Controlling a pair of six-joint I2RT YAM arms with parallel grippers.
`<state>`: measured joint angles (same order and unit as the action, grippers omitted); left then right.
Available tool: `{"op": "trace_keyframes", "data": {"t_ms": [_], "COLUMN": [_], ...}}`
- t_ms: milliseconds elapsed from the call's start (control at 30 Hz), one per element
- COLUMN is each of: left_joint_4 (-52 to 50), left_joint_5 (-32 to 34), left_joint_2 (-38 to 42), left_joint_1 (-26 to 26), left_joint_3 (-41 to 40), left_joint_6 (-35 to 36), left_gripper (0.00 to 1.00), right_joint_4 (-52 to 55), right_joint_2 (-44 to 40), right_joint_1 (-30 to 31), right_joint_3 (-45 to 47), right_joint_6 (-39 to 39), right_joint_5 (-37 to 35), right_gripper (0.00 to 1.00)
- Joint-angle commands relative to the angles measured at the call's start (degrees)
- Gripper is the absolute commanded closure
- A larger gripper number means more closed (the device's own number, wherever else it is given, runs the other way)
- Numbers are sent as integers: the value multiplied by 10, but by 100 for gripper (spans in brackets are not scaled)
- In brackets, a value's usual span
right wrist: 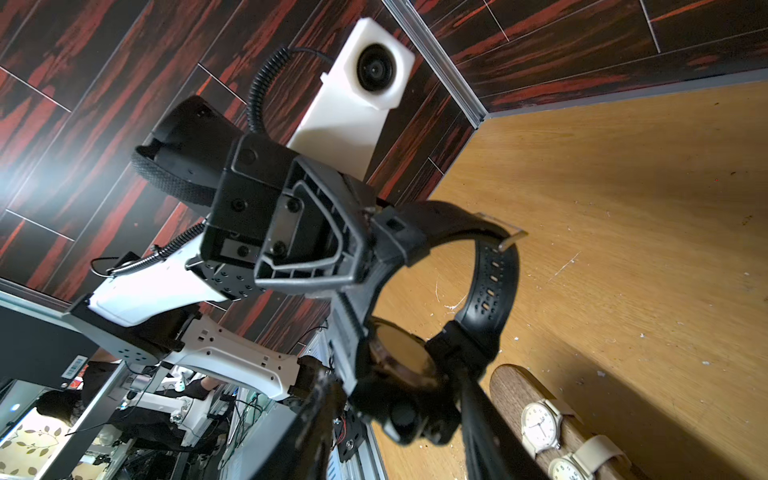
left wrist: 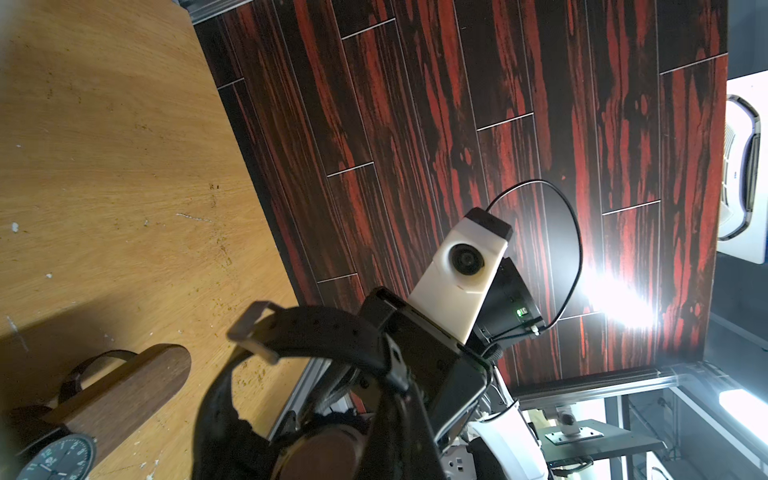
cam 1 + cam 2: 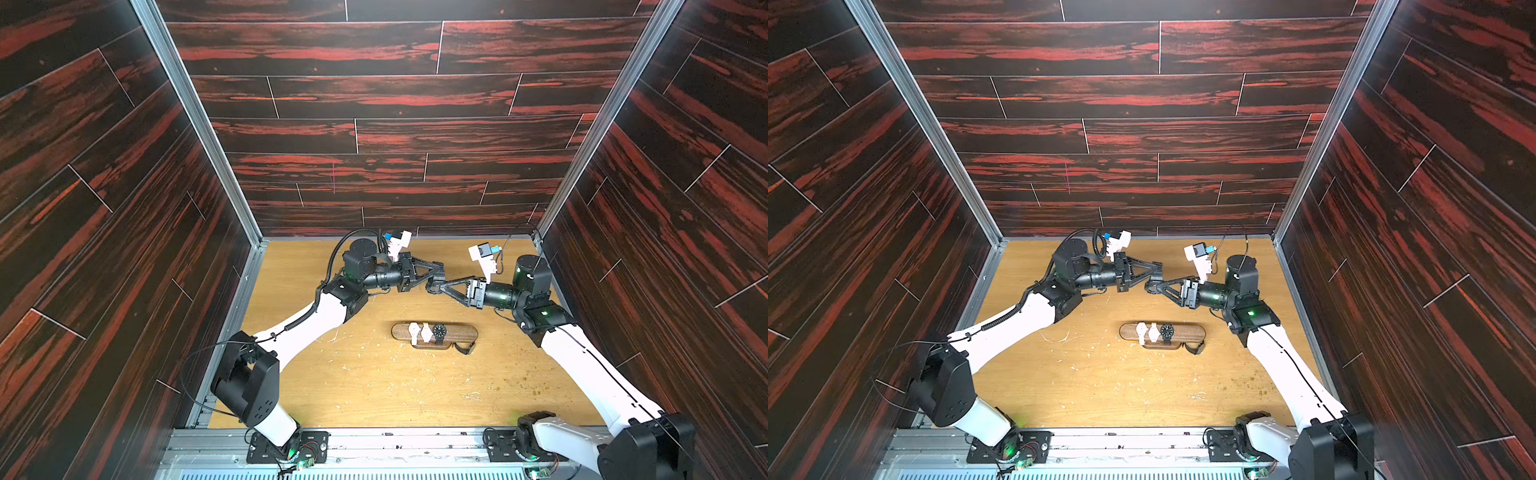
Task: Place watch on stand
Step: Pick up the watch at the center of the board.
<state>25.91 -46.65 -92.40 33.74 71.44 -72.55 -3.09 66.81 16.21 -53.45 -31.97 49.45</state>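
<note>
A: Watch (image 1: 399,353), how does it handle?
B: Light, I'd judge. The black perforated strap looks rubbery and floppy, the case stiff, the glass scratchable. Best hold is the strap close to the case, or the case flanks. It curls in a loop; buckled or not, can't tell.
A: Stand (image 3: 461,333) load?
B: On its near side a loose dark strap (image 3: 465,348) lies on the counter (image 3: 374,386) just beside the base. On the bar: two pale watches (image 3: 414,330) and one black-dial watch (image 3: 439,331), side by side. The end toward the right arm is bare.
A: And ours?
B: Beyond the stand, held up off the counter. Left tool (image 1: 388,235) is clenched on its strap. Right tool (image 3: 433,286) is at the watch too, fingers either side of the case. Gripping or not, can't tell.
</note>
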Motion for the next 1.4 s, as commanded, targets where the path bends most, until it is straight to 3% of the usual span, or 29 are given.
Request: {"op": "trace_keyframes", "data": {"t_ms": [0, 367, 667, 933, 1000, 1167, 1367], "left_joint_4": [42, 58, 61, 70, 71, 75, 80], "left_joint_5": [-10, -13, -13, -15, -15, -15, -15], "left_joint_2": [-10, -27, -30, -30, -29, -29, -29], "left_joint_1": [-2, -3, -3, -3, -3, -3, -3], "left_joint_3": [19, 24, 20, 14, 12, 10, 8], "left_joint_6": [-12, -28, -29, -36, -36, -39, -44], "left_gripper": [100, 100, 100, 100, 100, 100, 100], "right_joint_4": [-38, -43, -57, -68, -70, -68, -74], "right_joint_2": [-7, 2, 7, 9, 10, 10, 18], "right_joint_1": [-1, 16, 20, 24, 25, 28, 31], "right_joint_3": [4, -7, -15, -16, -17, -21, -30], "right_joint_6": [-20, -22, -41, -53, -54, -56, -60], "right_joint_5": [28, 36, 50, 56, 58, 54, 54], "right_gripper": [49, 51, 63, 79, 77, 62, 59]}}
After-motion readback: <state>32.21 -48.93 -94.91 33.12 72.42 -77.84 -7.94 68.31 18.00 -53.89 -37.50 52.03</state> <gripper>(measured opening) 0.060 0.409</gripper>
